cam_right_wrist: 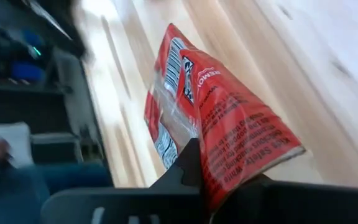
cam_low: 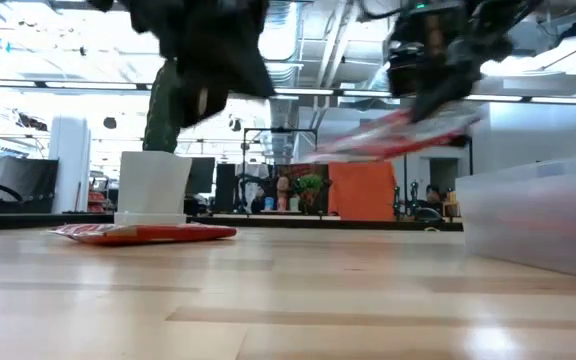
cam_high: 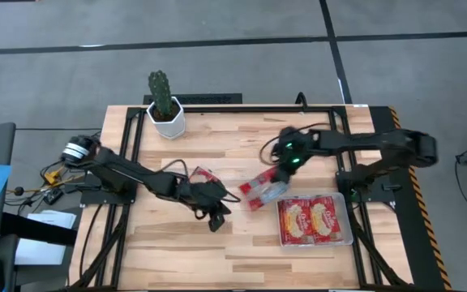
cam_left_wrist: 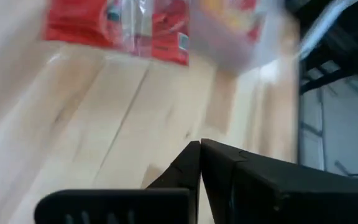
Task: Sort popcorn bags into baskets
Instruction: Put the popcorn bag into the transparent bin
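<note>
Transfer of one popcorn bag [cam_high: 262, 190] into the tray [cam_high: 345, 240] is the step in hand.

High view: the right gripper [cam_high: 283, 172] is pinching the bag by one end just beside the tray's far-left corner, above the table [cam_high: 242, 138]. Two bags [cam_high: 312, 220] are lying flat side by side in the tray, so the carried bag probably needs to be released flat on top of them, with the fingers clear of the rim. The left gripper [cam_high: 215, 220] is hanging to the left of the tray, near a loose bag [cam_high: 207, 178]. A cactus pot [cam_high: 165, 118] is standing well apart from the tray, out of the path.

Low view: the carried bag [cam_low: 393, 137] is tilting in the air, higher than the tray wall [cam_low: 528, 220]; the loose bag [cam_low: 143, 232] is lying flat.

Left wrist view: the left fingers [cam_left_wrist: 194, 168] are pressing together on nothing.

Right wrist view: the right fingers [cam_right_wrist: 188, 165] are clamping the bag's edge [cam_right_wrist: 229, 124], which is folding; a crumpled bag may snag on the rim.
</note>
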